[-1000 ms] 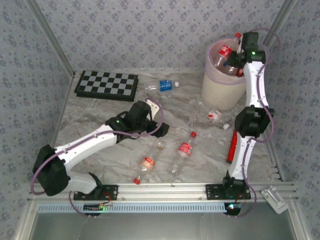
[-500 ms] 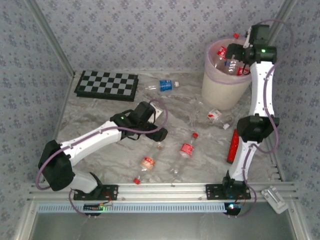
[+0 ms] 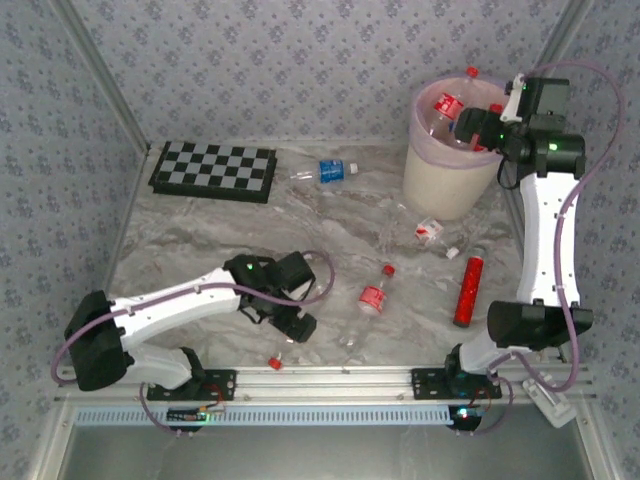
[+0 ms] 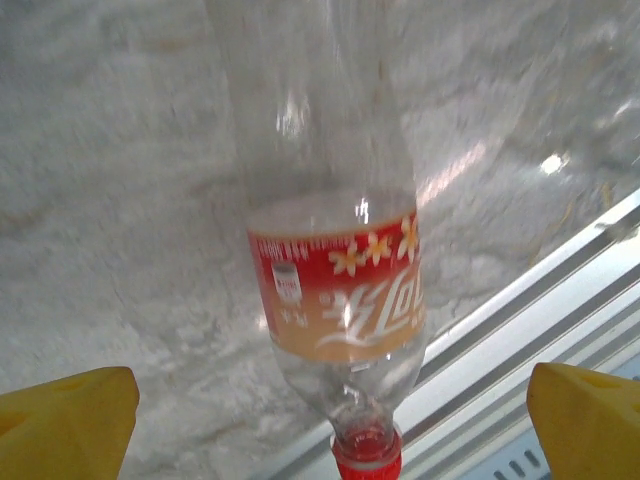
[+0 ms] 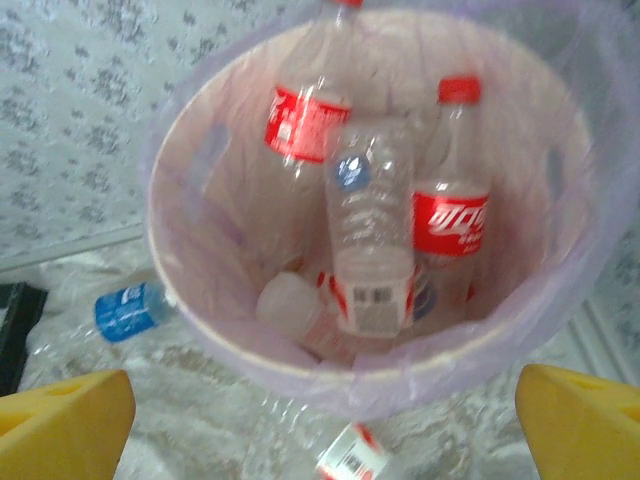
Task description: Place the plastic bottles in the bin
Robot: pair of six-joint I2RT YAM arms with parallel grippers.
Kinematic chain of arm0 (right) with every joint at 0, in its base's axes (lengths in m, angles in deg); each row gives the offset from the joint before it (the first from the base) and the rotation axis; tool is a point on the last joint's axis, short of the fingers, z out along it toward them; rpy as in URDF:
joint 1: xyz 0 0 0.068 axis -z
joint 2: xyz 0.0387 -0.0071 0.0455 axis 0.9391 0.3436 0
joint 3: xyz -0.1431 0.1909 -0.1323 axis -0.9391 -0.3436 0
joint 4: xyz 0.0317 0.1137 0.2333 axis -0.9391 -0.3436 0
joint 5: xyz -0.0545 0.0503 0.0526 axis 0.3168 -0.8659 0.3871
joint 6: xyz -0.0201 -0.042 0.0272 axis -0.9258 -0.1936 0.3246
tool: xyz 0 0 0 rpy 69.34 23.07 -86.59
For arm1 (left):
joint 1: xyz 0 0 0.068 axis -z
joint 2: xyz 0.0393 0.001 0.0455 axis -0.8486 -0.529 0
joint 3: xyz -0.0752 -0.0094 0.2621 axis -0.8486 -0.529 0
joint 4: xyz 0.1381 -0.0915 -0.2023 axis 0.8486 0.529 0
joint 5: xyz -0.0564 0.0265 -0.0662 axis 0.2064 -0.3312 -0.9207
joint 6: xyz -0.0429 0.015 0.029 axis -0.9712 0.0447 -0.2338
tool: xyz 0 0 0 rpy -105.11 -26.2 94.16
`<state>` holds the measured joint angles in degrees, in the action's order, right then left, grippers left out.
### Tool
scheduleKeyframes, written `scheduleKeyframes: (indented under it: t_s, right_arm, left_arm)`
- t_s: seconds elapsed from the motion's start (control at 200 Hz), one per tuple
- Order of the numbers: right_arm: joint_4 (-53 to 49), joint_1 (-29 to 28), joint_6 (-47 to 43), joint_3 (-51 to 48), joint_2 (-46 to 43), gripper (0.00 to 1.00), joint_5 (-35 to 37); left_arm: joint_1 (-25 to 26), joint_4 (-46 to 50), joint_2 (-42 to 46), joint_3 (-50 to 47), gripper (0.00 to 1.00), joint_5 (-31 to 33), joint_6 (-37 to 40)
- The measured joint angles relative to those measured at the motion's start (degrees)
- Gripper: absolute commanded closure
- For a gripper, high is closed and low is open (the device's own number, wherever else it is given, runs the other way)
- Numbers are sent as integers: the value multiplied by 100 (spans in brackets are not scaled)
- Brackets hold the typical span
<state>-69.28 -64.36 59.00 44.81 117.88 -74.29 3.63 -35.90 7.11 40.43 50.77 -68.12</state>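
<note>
Jaws of both pairs are found spread to their fullest, with nothing gripped in either. Entry one, right gripper (image 5: 322, 420): a second ago it was set closer over the bin (image 3: 448, 190) with its jaws narrower, evidently on a bottle. That load is now let go, and a clear barcode-labelled bottle (image 5: 370, 240) is seen lying among red-labelled ones inside the pink liner, ahead of and below the open jaws. One more item is judged delivered. Entry two, left gripper (image 3: 292, 320): formerly held over the middle of the table, it is now lowered over a red-labelled bottle (image 4: 340, 300). This is framed between the yellow fingertips (image 4: 65, 420), cap nearest the wrist, and is not yet clamped. It is judged the next pick. Listed outside the bin are a second red-labelled bottle (image 3: 372, 297) just right of the left jaws, a blue-labelled bottle (image 3: 335, 170) well beyond them, and a clear bottle with a red-and-white label near the bin's foot. The red tube (image 3: 468, 290) is not counted.
</note>
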Motion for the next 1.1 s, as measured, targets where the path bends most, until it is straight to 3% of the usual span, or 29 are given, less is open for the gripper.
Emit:
scheduleKeyframes:
  t_s: [0.295, 0.395, 0.595, 0.75, 0.9, 0.985, 1.1]
  right_arm:
    - [299, 0, 380, -640, -597, 0, -1200]
    - [426, 0, 461, -706, -828, 0, -1493]
    - [684, 0, 586, -927, -1217, 0, -1978]
    - [984, 7, 682, -1303, -1360, 0, -2398]
    - [1381, 2, 813, -2120, -1471, 0, -3407]
    - [1578, -61, 922, -2640, -1563, 2, -3792]
    - [1744, -306, 1058, -3230, -1808, 7, -4000]
  left_arm:
    - [234, -420, -310, -647, 1, -103, -326]
    - [245, -603, -575, -719, 8, -120, -319]
    - [245, -822, -885, -739, 37, -107, -223]
    - [245, -796, -966, -595, 45, -48, -149]
    - [234, -776, -852, -278, 49, 400, -103]
    - [96, -1069, -553, -127, 49, 748, -61]
    - [-555, -2260, -46, -155, 68, 638, 13]
